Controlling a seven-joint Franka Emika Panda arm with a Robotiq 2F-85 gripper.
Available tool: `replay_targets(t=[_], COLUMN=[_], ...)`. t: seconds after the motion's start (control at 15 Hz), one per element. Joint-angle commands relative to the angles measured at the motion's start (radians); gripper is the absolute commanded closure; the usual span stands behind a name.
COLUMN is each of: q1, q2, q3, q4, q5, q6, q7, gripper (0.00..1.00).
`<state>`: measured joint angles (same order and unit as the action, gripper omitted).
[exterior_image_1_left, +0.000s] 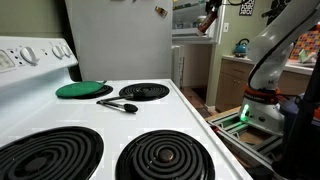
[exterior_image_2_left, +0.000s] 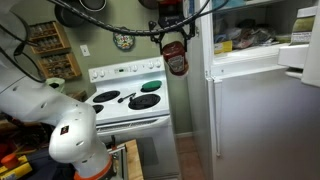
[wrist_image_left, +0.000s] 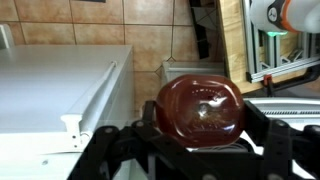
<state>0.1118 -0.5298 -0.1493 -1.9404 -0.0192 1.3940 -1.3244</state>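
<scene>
My gripper (wrist_image_left: 197, 135) is shut on a dark red bottle (wrist_image_left: 198, 108), seen from its base in the wrist view. In an exterior view the gripper (exterior_image_2_left: 173, 40) holds the red bottle (exterior_image_2_left: 176, 58) hanging upside down, high in the air beside the open fridge (exterior_image_2_left: 255, 90) and right of the white stove (exterior_image_2_left: 128, 100). In an exterior view the held bottle (exterior_image_1_left: 207, 22) shows small at the far top, beyond the stove top (exterior_image_1_left: 150, 115).
On the stove top lie a green lid (exterior_image_1_left: 84, 90) and a black utensil (exterior_image_1_left: 118, 104) among coil burners (exterior_image_1_left: 164, 157). The fridge's upper door is open with food on shelves (exterior_image_2_left: 245, 40). A metal frame (exterior_image_1_left: 245, 125) surrounds the robot base (exterior_image_1_left: 262, 105).
</scene>
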Motion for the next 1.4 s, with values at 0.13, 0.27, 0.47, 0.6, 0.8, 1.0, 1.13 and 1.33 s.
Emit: replay_targets(t=[0.13, 0.27, 0.47, 0.6, 0.8, 1.0, 1.13, 1.33], q1=[0.04, 0.045, 0.043, 0.018, 0.019, 0.037, 0.063, 0.093], q2=[-0.021, -0.008, -0.001, 0.003, 0.005, 0.001, -0.022, -0.046], q3=[-0.011, -0.012, -0.004, 0.012, 0.012, 0.014, 0.034, 0.092], q4=[-0.004, 0.007, 0.007, 0.002, 0.002, -0.011, -0.046, -0.112], q5=[0.046, 0.056, 0.072, 0.063, 0.066, 0.116, 0.237, 0.39], q6=[-0.147, -0.205, -0.24, -0.221, -0.222, -0.229, -0.235, -0.224], q7=[-0.233, -0.315, -0.403, -0.377, -0.394, -0.414, -0.424, -0.424], gripper=[0.41, 0.41, 0.41, 0.16, 0.16, 0.41, 0.41, 0.41])
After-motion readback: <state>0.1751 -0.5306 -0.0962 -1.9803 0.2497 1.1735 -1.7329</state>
